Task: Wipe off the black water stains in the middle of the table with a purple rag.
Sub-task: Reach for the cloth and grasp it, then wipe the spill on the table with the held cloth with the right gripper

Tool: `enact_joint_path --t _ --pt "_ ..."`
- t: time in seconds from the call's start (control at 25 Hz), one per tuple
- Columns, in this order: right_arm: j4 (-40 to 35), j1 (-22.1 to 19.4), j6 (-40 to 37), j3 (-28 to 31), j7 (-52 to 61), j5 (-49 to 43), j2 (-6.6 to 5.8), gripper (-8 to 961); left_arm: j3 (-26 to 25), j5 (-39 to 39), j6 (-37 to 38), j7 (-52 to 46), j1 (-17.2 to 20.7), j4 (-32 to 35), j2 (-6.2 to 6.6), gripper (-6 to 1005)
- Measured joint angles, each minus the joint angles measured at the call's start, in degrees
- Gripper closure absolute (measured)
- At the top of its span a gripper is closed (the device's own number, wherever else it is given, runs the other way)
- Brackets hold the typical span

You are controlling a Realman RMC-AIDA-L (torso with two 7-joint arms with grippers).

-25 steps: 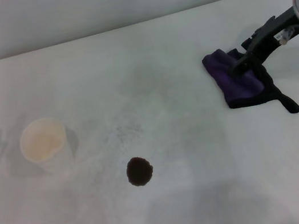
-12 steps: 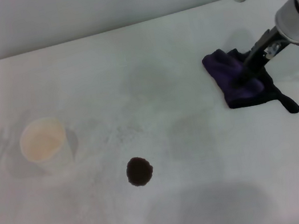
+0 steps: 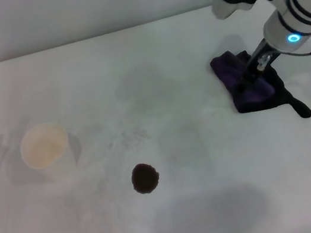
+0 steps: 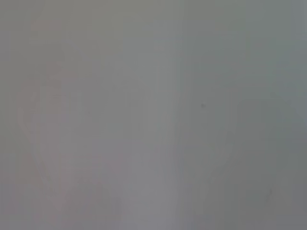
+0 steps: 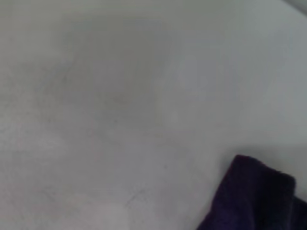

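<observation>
The black water stain (image 3: 145, 178) is a small round dark blot on the white table (image 3: 164, 60), in front of centre. The purple rag (image 3: 246, 89) lies crumpled at the back right, its thin black tail trailing toward the table's right side. My right gripper (image 3: 254, 72) comes down from the right onto the rag's top and touches the cloth. The right wrist view shows one corner of the rag (image 5: 254, 201) on bare tabletop. My left gripper is out of view; the left wrist view holds only a blank grey surface.
A white paper cup (image 3: 45, 149) stands upright at the left, well left of the stain. The table's back edge (image 3: 99, 37) meets a pale wall.
My right arm has lowered over the rag. The gripper tip has come down to the cloth. Rag, stain and cup have not moved.
</observation>
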Motion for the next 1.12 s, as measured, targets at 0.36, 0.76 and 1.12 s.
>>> enact_joint_path --t 0.36,0.76,1.12 --pt "1.24 0.93 -0.96 -0.45 3.31 -1.96 -0.18 299 -0.01 0.05 0.48 0.00 0.02 0.03 0.00 116" --pt "1.33 1.04 -0.52 -2.76 5.18 -3.43 -0.05 536 -0.29 0.05 0.50 0.00 0.02 0.03 0.13 117" --pt "-2.52 0.88 2.41 -5.93 5.96 -2.67 0.32 800 -0.27 -0.30 1.23 0.00 0.09 0.79 0.18 117"
